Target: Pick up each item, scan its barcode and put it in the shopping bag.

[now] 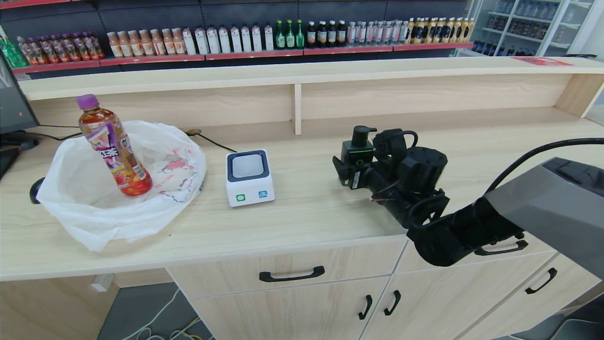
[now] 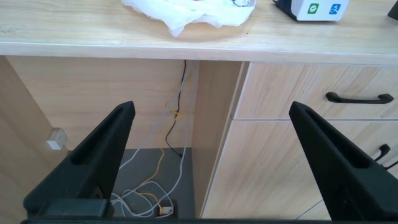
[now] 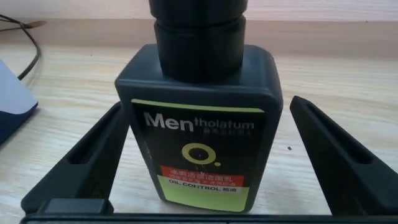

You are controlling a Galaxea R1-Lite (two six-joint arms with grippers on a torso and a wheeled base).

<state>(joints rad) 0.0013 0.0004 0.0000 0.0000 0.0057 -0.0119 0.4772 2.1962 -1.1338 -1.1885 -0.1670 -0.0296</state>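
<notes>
Looking at our right gripper (image 3: 206,107), Bo, have we got hold of anything?

Not yet, Mia. Its fingers are wide apart, one on each side of the black pump bottle (image 1: 355,156), and they do not touch it. It stands on the counter (image 1: 306,217) near the white scanner (image 1: 248,177).

What could go wrong?

If we push a finger into it before we squeeze, it may tip over. If we squeeze too softly, it may slip, because it looks smooth.

And our left gripper (image 2: 211,109)?

Open too, holding nothing, in front of the counter. The tea bottle (image 1: 114,151) leans in the shopping bag (image 1: 174,146); we could knock it when we drop this one in.
</notes>
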